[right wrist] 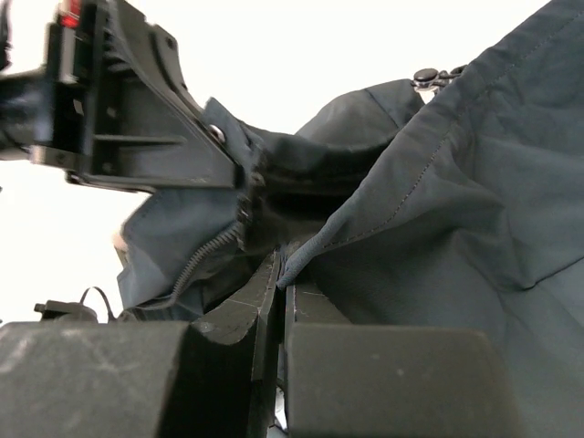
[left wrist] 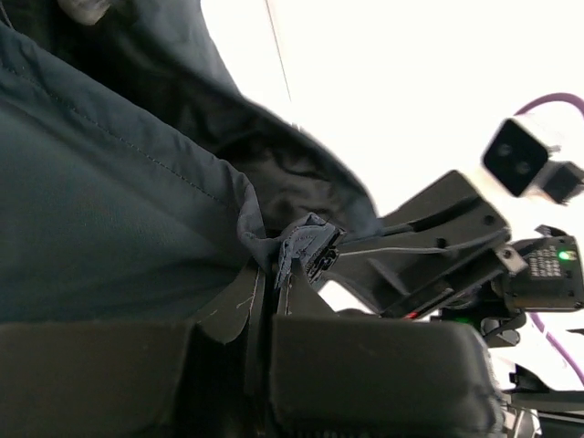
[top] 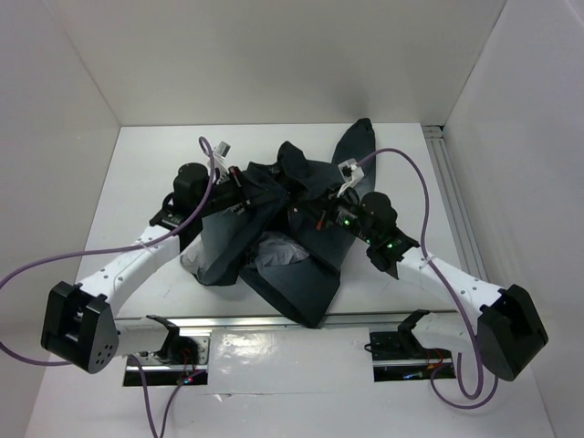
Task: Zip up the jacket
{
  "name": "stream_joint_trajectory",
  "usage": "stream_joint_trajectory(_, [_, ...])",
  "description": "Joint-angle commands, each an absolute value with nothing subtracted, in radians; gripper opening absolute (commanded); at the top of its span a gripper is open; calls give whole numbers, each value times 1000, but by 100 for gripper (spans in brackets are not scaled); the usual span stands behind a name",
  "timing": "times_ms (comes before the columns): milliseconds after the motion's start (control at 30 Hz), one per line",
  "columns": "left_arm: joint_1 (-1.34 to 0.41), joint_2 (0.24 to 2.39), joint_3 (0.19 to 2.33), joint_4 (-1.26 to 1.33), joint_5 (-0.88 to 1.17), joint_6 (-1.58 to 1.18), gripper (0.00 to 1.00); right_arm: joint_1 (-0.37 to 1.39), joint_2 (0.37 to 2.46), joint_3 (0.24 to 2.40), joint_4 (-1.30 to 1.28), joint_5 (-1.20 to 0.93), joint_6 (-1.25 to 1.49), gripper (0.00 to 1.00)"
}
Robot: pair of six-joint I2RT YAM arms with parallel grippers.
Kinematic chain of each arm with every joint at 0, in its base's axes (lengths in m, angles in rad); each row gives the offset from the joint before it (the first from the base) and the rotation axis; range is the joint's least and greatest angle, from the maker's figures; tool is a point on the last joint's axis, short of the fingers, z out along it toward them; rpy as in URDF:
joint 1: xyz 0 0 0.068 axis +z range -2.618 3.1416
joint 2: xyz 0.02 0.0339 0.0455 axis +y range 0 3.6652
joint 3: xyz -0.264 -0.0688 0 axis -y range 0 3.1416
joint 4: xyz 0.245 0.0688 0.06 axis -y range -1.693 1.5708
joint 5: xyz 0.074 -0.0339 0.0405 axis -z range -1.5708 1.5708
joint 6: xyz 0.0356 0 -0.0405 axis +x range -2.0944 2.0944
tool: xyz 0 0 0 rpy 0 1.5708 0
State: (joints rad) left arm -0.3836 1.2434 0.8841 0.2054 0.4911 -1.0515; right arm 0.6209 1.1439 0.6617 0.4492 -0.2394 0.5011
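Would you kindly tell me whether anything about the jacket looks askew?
The jacket lies crumpled in a heap, its light grey lining showing, not spread flat. The left gripper and right gripper each pinch a fabric edge.

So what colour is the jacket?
The jacket is dark charcoal with a pale grey lining; the top view shows it best.

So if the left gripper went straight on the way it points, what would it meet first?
The jacket fold pinched in the left gripper comes first. Right behind it is the right gripper, clamped on the same bunched edge. Depth is hard to judge, but the two look nearly touching.
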Motion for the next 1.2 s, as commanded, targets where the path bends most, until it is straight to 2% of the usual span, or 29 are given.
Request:
stream_joint_trajectory(0, [-373, 1255, 934, 203, 534, -1066, 0, 632, 1094, 695, 492, -230, 476, 0])
stream_joint_trajectory(1167, [-354, 1315, 976, 153, 580, -1055, 0, 632, 1075, 715, 465, -225, 439, 0])
